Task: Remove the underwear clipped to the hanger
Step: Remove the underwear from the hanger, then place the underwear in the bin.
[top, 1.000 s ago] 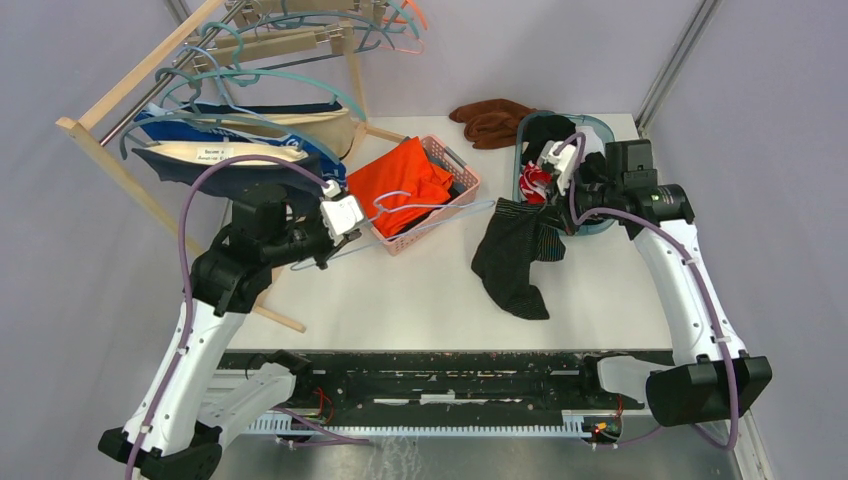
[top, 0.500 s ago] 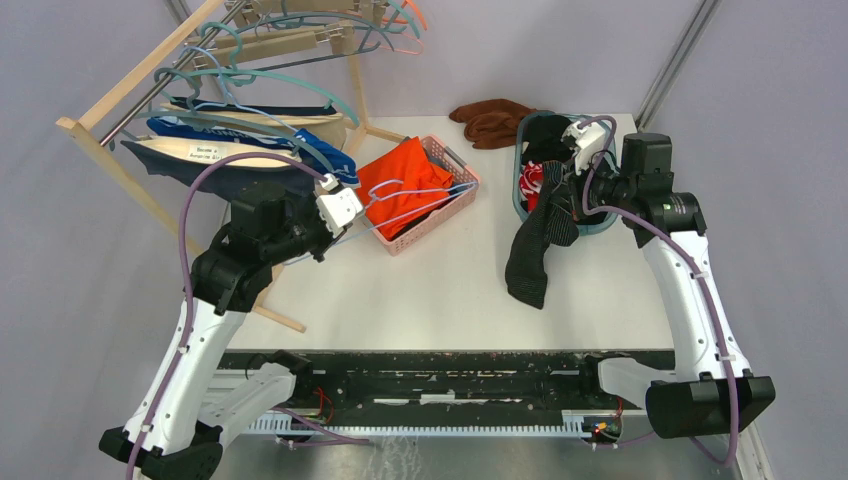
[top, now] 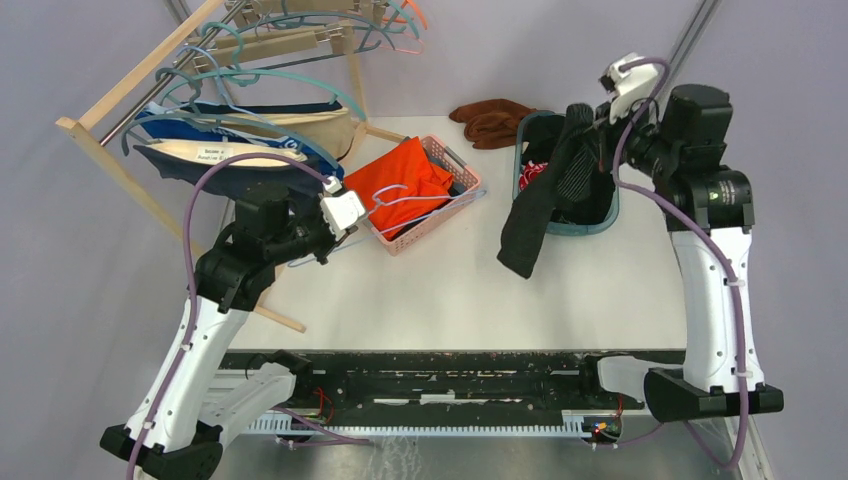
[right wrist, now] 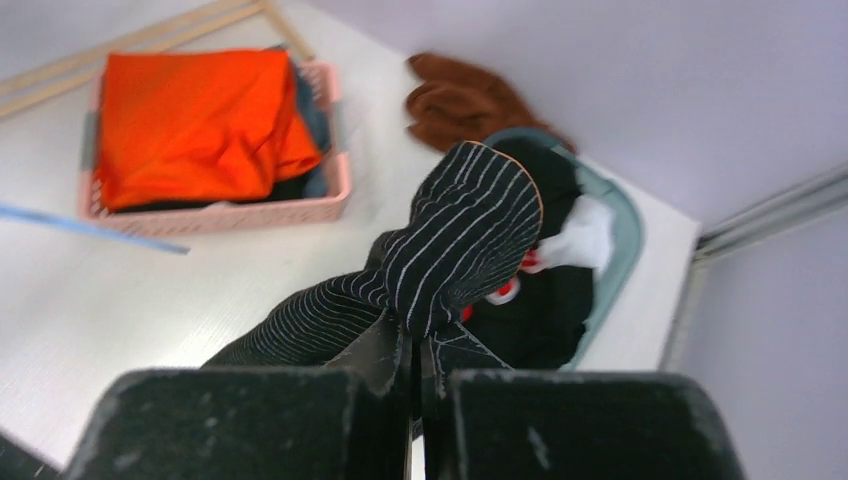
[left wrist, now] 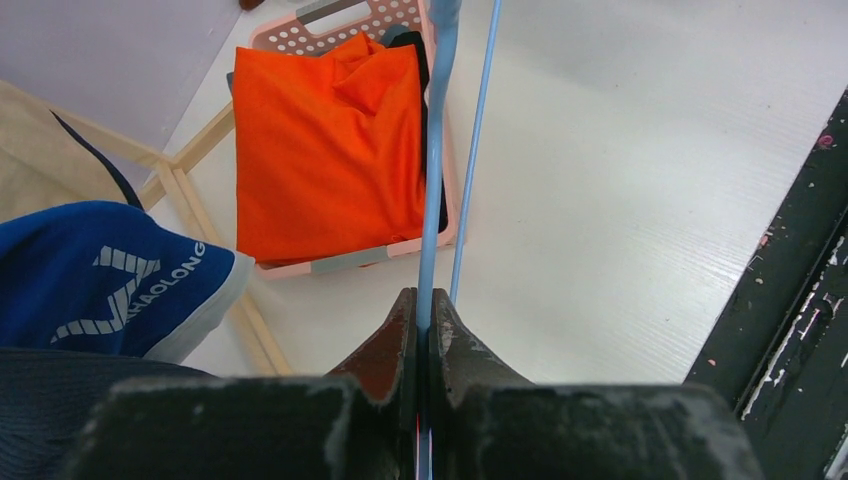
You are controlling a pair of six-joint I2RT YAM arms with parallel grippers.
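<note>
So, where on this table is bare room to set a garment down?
The front half of the table is bare, from the pink basket to the near edge. Crowded: the back, with teal basket, brown cloth and the striped garment hanging from the right gripper.

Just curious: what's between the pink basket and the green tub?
Mostly bare table; beside the tub, a striped garment hangs from the right gripper. The top view shows it.

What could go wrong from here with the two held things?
The black pinstriped underwear hangs from the right gripper partly outside the teal plastic basket; dropped here, it may miss. The left gripper pinches the thin light-blue hanger by one bar; it might twist or snag the pink perforated basket.
</note>
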